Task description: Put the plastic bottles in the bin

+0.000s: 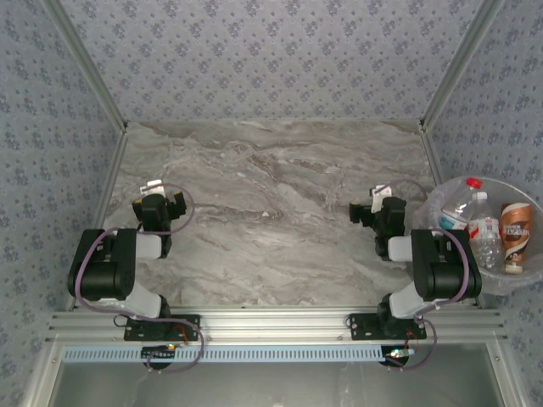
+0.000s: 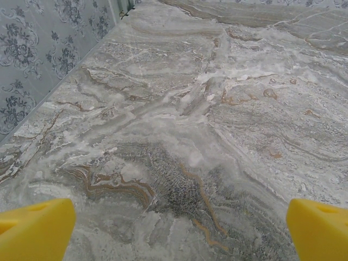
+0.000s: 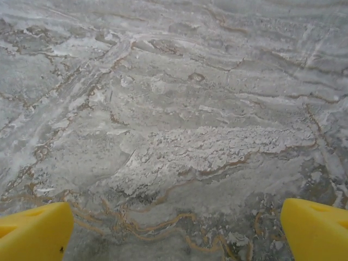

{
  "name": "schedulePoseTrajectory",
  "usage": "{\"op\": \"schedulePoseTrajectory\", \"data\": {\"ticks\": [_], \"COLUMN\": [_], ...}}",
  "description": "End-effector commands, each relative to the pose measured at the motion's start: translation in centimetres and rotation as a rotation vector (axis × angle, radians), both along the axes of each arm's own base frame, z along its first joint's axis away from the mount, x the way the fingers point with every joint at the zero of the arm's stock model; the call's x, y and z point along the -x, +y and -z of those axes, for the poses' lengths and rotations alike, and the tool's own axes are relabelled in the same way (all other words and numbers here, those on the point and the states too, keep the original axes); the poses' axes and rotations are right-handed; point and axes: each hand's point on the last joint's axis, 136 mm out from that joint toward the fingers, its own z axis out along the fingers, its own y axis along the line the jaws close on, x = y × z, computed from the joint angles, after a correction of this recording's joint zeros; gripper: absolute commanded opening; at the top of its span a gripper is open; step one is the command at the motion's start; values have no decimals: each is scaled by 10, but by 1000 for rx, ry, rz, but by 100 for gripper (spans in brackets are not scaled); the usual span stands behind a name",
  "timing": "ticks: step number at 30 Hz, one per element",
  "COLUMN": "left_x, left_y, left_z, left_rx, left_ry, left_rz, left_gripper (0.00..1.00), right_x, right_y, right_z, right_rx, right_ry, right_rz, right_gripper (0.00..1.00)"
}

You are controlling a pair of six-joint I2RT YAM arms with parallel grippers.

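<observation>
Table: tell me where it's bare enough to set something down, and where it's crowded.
The marble table is bare from the back wall to the arm bases, including the wide stretch between the open left pincer and right pincer. Crowding is by the right edge only: the bin, with bottles inside.

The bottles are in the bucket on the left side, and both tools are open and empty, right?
No: the top view shows the bucket with the bottles on the right side. The left tool and right tool are open and empty.
</observation>
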Motion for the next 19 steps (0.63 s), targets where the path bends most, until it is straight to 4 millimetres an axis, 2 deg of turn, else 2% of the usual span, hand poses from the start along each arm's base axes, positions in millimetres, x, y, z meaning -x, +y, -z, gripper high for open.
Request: {"op": "schedulePoseTrajectory", "data": {"ticks": [1,19], "left_x": [-7,-7], "left_y": [0,-1], "left_z": [-14,-14], "left_rx": [-13,-13], "left_ry": [-52,-50], "left_rz": [0,5], "left_gripper": [99,99], "right_x": [-19,-19], "right_y": [-12,-11], "right_z": [-27,-27], "right_rx": [-46,-34], "right_ry": [-88,-87], "right_rz": [52,54], "right_gripper": [100,100]}}
